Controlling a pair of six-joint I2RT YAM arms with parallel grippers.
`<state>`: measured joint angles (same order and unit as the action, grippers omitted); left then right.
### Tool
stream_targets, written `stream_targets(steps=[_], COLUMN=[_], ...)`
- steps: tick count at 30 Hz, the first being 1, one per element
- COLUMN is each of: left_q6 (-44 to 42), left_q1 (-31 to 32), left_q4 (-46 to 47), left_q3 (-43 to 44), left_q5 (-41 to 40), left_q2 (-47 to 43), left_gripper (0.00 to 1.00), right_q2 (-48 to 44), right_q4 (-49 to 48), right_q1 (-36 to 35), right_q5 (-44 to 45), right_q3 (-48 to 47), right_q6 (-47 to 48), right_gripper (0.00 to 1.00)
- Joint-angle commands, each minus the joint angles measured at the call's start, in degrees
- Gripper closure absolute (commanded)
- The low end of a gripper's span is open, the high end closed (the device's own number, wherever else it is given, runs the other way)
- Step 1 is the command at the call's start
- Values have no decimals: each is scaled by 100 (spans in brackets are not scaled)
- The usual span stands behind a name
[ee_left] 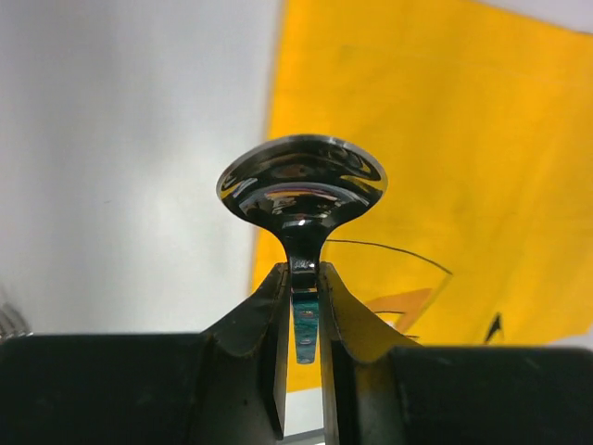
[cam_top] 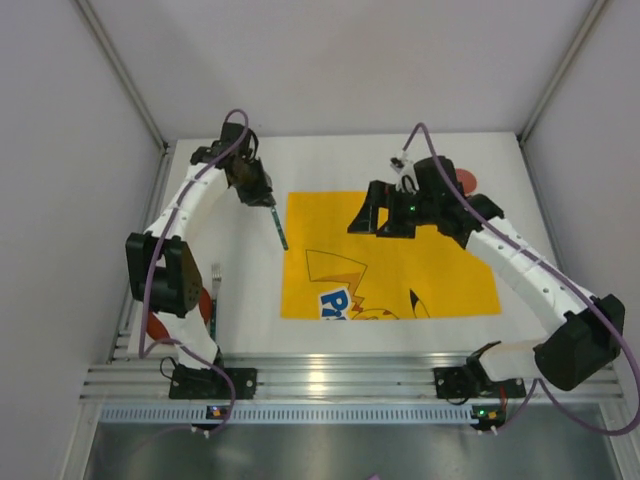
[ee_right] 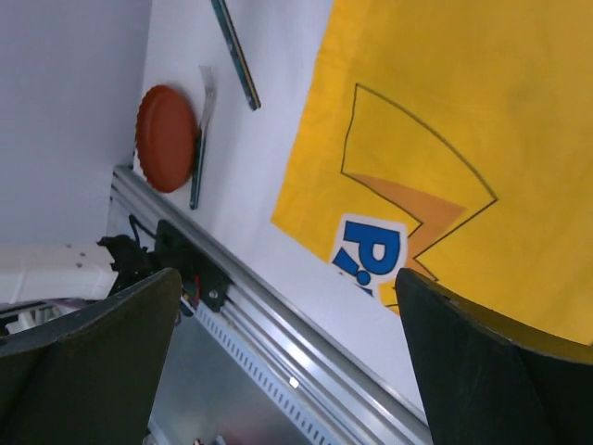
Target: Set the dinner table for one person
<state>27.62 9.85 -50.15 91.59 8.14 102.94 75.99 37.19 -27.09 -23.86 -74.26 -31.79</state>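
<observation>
White dinner-table worktop (cam_top: 330, 160) is seen under both arms, spanning the whole scene. Far left, by the near edge, a red plate (ee_right: 167, 137) is laid flat and is partly hidden by the left arm in the top view. A fork (ee_right: 199, 139) is laid along its rim, tines toward the far side. Further in, the left gripper (ee_left: 301, 278) is held over the worktop just left of the mat's far corner. Its fingers (ee_left: 264, 315) are clamped on the neck of a spoon (ee_left: 301, 181), with the teal handle pointed out past the tips and the bowl back beside the gripper. The spoon is held clear of the worktop. At centre, a yellow placemat (cam_top: 400, 250) with a cartoon print is spread flat on the worktop. The right gripper (ee_right: 287, 371) is held above the placemat's far half, fingers (ee_right: 83, 371) spread wide apart, nothing between them. Far right, a round red item (cam_top: 466, 180) is partly hidden behind the right arm, and its kind cannot be told.
</observation>
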Motion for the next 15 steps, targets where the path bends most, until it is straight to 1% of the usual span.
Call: stream_targets(steps=[1,2,5,8,13,14,15], left_q6=[481,534,797,956,1088,1097,1132], left_q1=[473,683,1061,1396,1660,1678,1696], left_q4=[-179,-188,-179,-170,-162,-144,-74], left_q3=[848,982,1413,1686,1634,1590,1538], left_q5=[513,678,890,1031,1102,1111,1111], left_q2=[287,341,473,500,324,289,254], left_gripper=[100,100,100,100,100,100,100], right_q2=[48,118,346,636,952,979,1006], right_q4=[-1467,-1791,-2241,-2278,-2286,-2295,-2295], right_q1=[-419,-576,-805,-877,-886,-894,-903], right_q5=[-304,-225,-128,39,136,144,153], right_q3=[666,780,1018,957,834,834,852], right_q6=[-696,-845,-925,-777,-697,-688,-679], right_gripper=[0,0,1,2,5,6,10])
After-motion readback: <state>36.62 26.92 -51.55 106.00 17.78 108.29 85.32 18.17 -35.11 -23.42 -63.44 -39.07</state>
